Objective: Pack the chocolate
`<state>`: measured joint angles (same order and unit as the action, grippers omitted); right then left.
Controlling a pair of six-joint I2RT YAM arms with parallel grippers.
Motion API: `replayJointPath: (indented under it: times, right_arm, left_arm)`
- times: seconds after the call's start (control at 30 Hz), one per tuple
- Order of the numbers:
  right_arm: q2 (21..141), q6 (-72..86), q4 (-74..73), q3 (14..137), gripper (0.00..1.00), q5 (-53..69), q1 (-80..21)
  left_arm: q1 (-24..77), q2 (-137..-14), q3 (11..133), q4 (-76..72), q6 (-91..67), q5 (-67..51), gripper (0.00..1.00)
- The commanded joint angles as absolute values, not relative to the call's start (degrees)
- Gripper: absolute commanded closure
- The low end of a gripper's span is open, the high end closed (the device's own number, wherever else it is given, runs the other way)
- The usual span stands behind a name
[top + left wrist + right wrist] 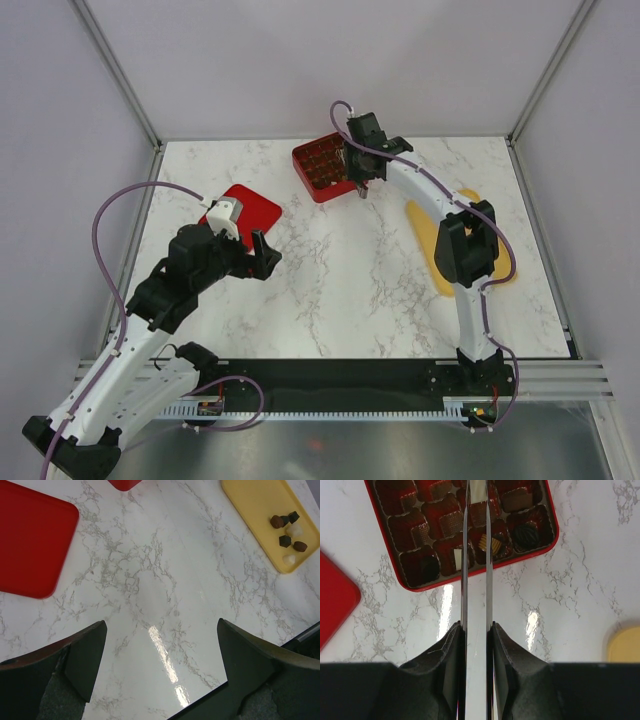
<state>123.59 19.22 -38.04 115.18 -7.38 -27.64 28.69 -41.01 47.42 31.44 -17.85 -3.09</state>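
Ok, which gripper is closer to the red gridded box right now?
Right. The right gripper hangs over the red gridded box, pinching a pale chocolate; the left gripper stands open well away, near the flat red tray.

Pale chocolate (478, 490) — cut off at top edge

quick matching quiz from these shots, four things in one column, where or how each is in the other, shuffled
1 left gripper
2 right gripper
3 loose chocolates
4 red lid

a on the yellow tray
b wide open over the marble table
c flat on the table, left of the red box
d fingers nearly together, over the red box

Pairs: 1-b, 2-d, 3-a, 4-c
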Motion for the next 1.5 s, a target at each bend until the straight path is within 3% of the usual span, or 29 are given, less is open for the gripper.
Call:
replayJointPath:
  times: [0.0, 0.63, 0.97, 1.47]
  right_arm:
    - [124.63, 18.54, -35.07, 117.68, 0.66, -7.64, -28.21]
    - [123.58, 16.96, -36.21, 118.21, 0.53, -11.16, -28.83]
    - [115.59, 16.0, -41.47, 117.34, 0.53, -14.49, -28.74]
    - [86.76, 21.53, -50.44, 83.07, 0.53, -19.52, -24.79]
  left_arm:
    - [28.48, -40.34, 48.25, 31.29, -15.73, -2.02, 0.0]
    - [28.48, -40.52, 48.34, 31.38, -15.73, -1.93, 0.0]
    - [28.48, -40.34, 48.16, 31.46, -15.73, -1.93, 0.0]
    - [28.48, -40.08, 48.25, 31.38, -15.82, -2.9, 0.0]
